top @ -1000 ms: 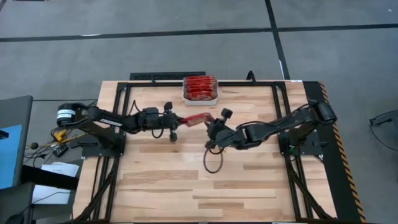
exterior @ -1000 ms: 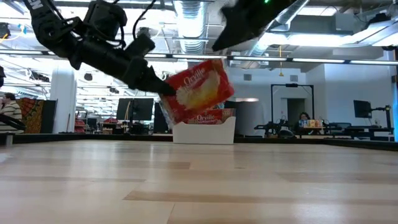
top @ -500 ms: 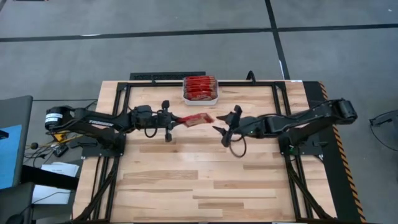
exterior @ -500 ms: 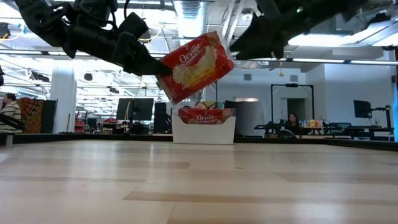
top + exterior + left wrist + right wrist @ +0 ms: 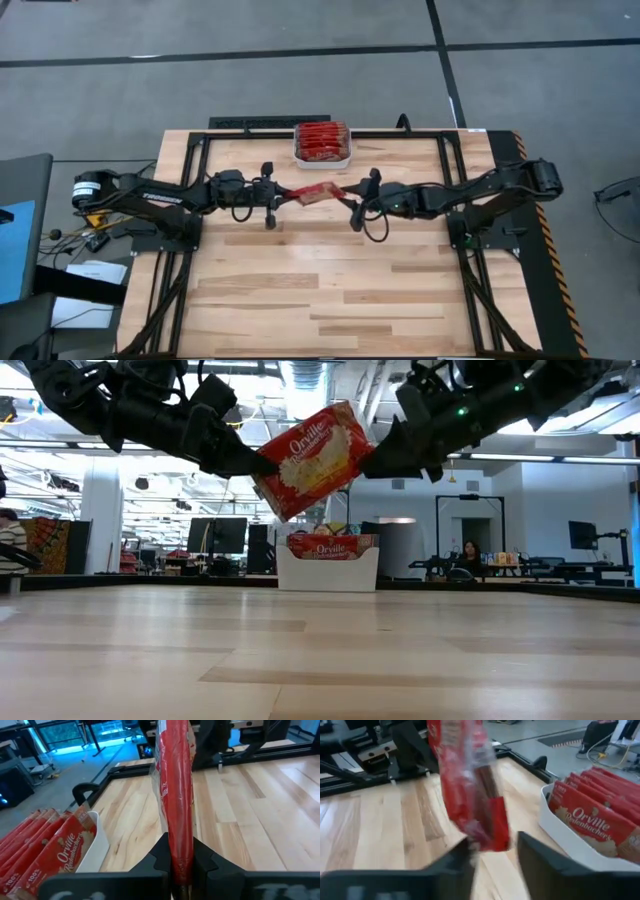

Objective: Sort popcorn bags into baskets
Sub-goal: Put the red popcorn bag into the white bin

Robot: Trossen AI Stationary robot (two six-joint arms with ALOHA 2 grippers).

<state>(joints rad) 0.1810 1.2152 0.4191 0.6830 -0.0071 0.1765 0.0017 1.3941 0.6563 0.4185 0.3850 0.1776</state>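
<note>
One red popcorn bag [image 5: 316,191] hangs in the air between my two grippers, above the table's far middle. In the low view it is tilted, its pale picture face [image 5: 312,458] toward the camera. My left gripper [image 5: 288,192] is shut on the bag's left end. My right gripper [image 5: 347,197] is open at the bag's right end. In the right wrist view its fingers [image 5: 455,865] stand on either side of that end [image 5: 485,832]; whether they touch it, I cannot tell. The white basket [image 5: 322,159] stands at the far edge with several red bags [image 5: 322,140] upright in it. My left gripper pinches the bag's left end [image 5: 181,862] between its two fingers, coming level from the table's left. The bag is lifted clear of the table. It stands on edge and reaches away from the fingers toward the right arm.
The black frame rails [image 5: 440,170] run along the table's sides and far edge. The basket [image 5: 327,572] stands just beyond the held bag. Bare wood [image 5: 330,290] fills the near half of the table. People sit in the room [image 5: 470,555] behind.
My left gripper has raised the bag well above the basket's rim and tipped it more steeply. My right gripper has swung down a little at the bag's right end, its fingers now around that end.
</note>
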